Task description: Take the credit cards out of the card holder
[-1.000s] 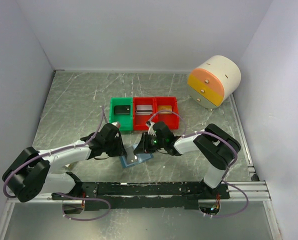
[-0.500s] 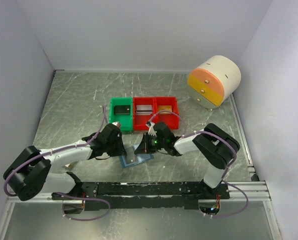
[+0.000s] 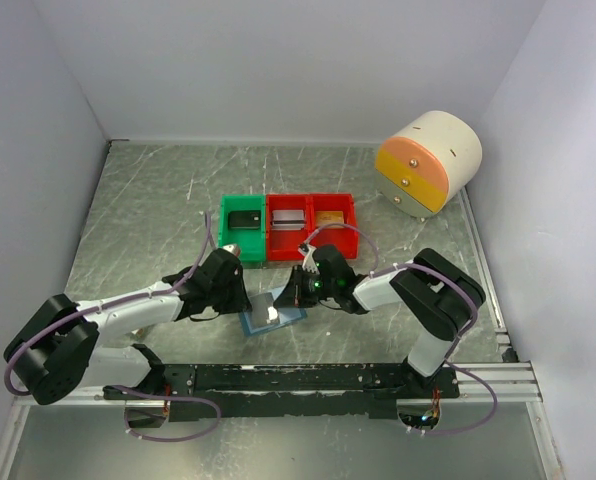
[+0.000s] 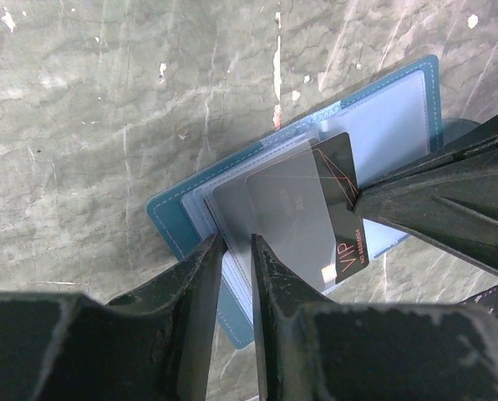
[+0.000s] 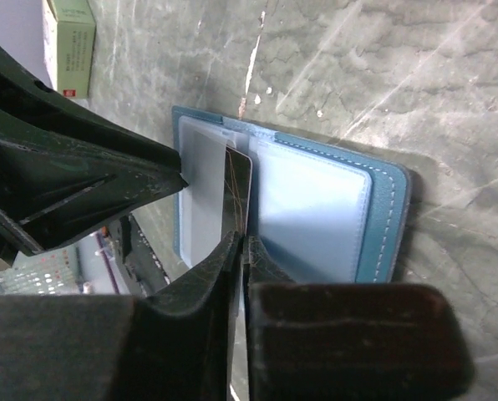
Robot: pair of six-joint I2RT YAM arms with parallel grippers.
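The card holder [image 3: 278, 318] lies open on the table between the two arms, slate-blue outside [image 4: 178, 221] with light-blue pockets [image 5: 316, 209]. A dark credit card [image 4: 343, 230] marked VIP sticks partly out of a clear sleeve. My right gripper [image 5: 241, 242] is shut on this card's edge [image 5: 239, 188]; in the top view it sits at the holder's far side [image 3: 286, 297]. My left gripper [image 4: 237, 246] is closed narrowly over the holder's near-left edge, pinning it [image 3: 244, 300]. The rest of the card [image 4: 287, 221] shows grey inside the sleeve.
Behind the holder stand a green bin [image 3: 243, 228] and two joined red bins [image 3: 311, 225], each with a flat item inside. A round cream-and-orange drawer unit [image 3: 428, 162] sits at the back right. A pale box with red [image 5: 69, 38] shows in the right wrist view.
My right gripper's jaws have closed onto the dark card and the wrist has shifted slightly right. The left arm keeps its hold on the holder.
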